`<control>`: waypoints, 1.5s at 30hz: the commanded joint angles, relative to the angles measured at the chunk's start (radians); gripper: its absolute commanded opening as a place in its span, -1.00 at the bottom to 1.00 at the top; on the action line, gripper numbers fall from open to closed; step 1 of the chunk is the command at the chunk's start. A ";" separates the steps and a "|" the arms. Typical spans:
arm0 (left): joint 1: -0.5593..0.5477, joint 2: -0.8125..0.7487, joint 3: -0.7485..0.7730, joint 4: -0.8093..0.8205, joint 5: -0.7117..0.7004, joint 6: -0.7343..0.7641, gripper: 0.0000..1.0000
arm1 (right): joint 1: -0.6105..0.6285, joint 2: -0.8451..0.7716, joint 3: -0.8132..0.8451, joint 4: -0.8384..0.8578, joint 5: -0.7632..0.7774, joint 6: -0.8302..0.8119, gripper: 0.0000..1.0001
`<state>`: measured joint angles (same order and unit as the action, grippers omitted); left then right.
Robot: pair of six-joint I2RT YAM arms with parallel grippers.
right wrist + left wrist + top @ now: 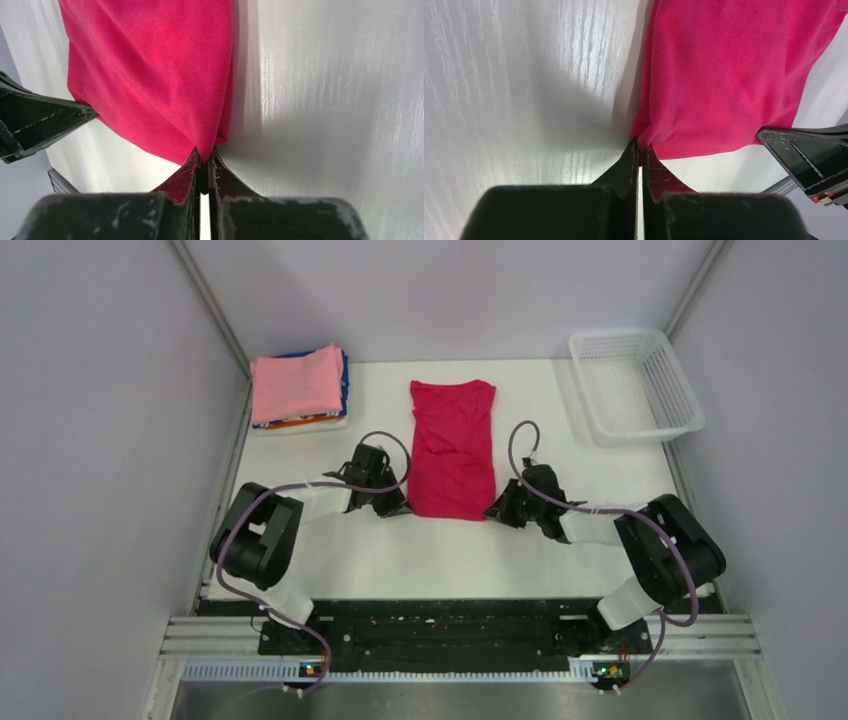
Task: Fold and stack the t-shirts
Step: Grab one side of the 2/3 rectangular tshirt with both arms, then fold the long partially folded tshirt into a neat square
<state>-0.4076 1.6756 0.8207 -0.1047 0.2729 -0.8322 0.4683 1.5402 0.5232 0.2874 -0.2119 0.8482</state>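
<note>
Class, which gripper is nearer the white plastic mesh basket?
Right. The right gripper pinches the crimson cloth t-shirt's corner on the basket's side; the left gripper pinches the opposite corner, farther away.

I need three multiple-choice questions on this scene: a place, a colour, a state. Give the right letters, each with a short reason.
1. Where is the white basket? A far right B far left C near edge
2. Colour of the top shirt on the stack? A blue B pink C white
3. The left gripper is: A wide open B shut on the red t-shirt C holding the basket

1 A: it stands at the far right corner.
2 B: pink lies uppermost.
3 B: it pinches the shirt's corner.
</note>
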 commanded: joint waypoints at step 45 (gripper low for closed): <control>-0.007 -0.178 0.512 -0.270 -0.227 0.201 -1.00 | -0.155 -0.202 0.321 -0.139 -0.472 0.000 -1.00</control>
<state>-0.4568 1.4162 1.2018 -0.4076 -0.0135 -0.6914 0.3660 1.2587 0.7666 0.0444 -0.5709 0.8265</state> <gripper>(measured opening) 0.022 0.017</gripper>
